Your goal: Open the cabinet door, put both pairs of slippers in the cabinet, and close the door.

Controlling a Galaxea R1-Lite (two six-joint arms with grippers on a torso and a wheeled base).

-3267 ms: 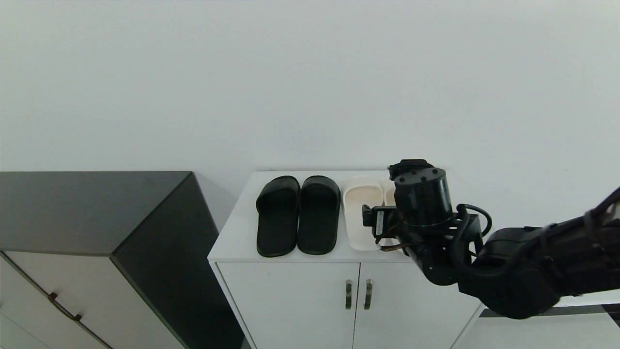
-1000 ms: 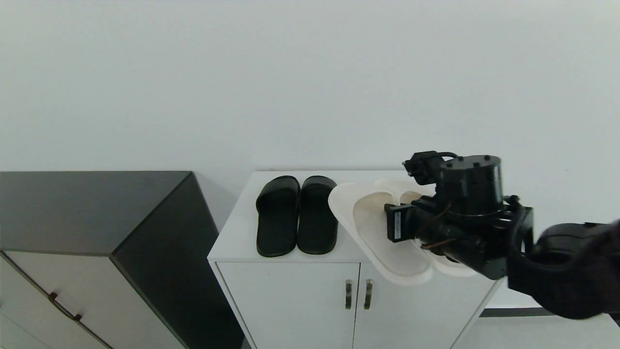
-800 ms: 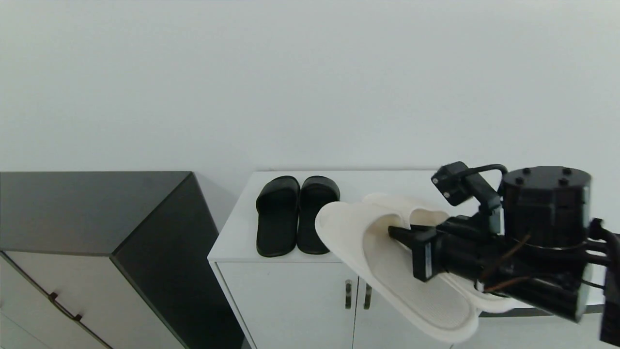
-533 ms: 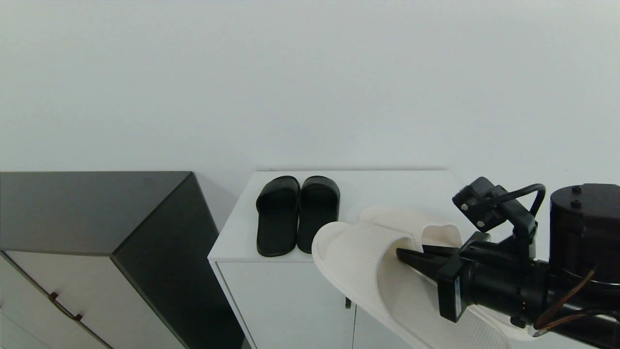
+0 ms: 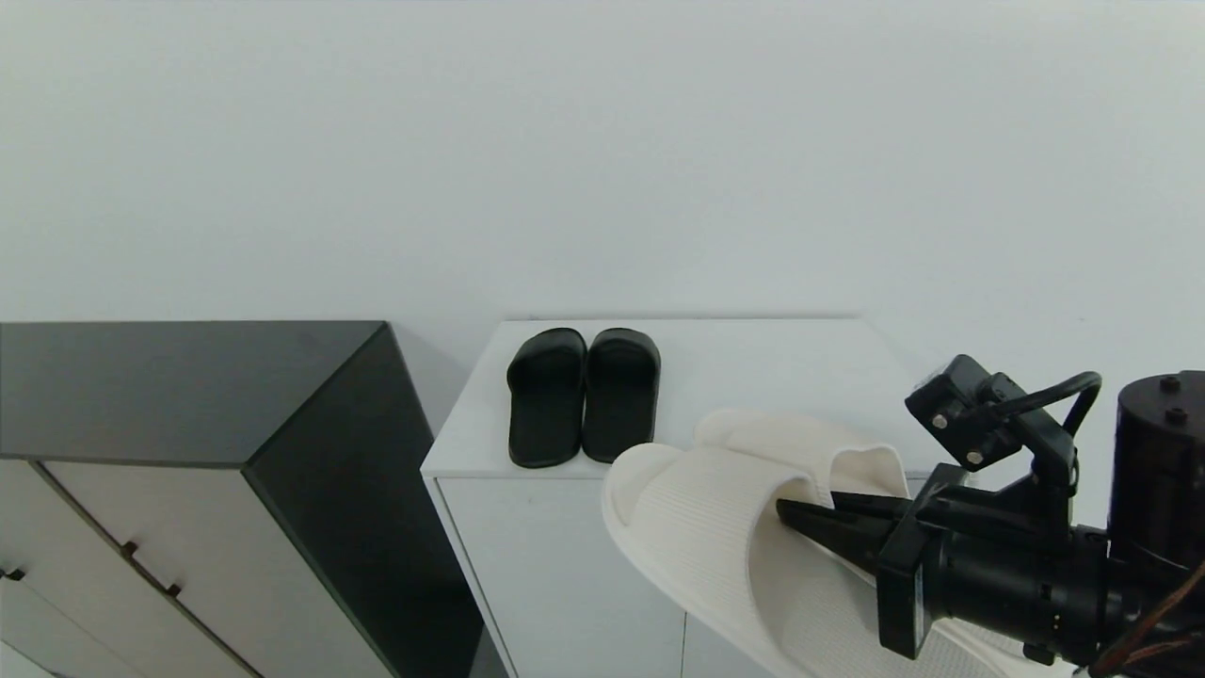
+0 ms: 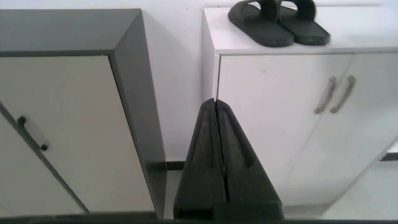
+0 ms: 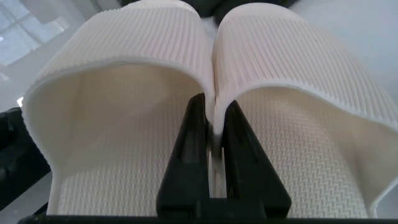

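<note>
My right gripper (image 5: pixel 800 513) is shut on the pair of white slippers (image 5: pixel 715 527), pinching their inner sides together (image 7: pixel 214 134), and holds them in the air in front of the white cabinet (image 5: pixel 565 565), off its top. The black slippers (image 5: pixel 584 394) lie side by side on the cabinet's top, at its left half. Both cabinet doors are closed, with their handles (image 6: pixel 336 94) side by side at the middle. My left gripper (image 6: pixel 216 109) is shut with nothing in it, low and in front of the gap between the two cabinets.
A dark-topped cabinet (image 5: pixel 188 395) with pale drawer fronts stands to the left of the white cabinet, close beside it. A plain white wall (image 5: pixel 602 160) is behind both. The right half of the white cabinet's top (image 5: pixel 772 363) is bare.
My right gripper has lifted the white slippers off the cabinet top and drawn them back toward me. The head camera has shifted a little. The black slippers have stayed put.
</note>
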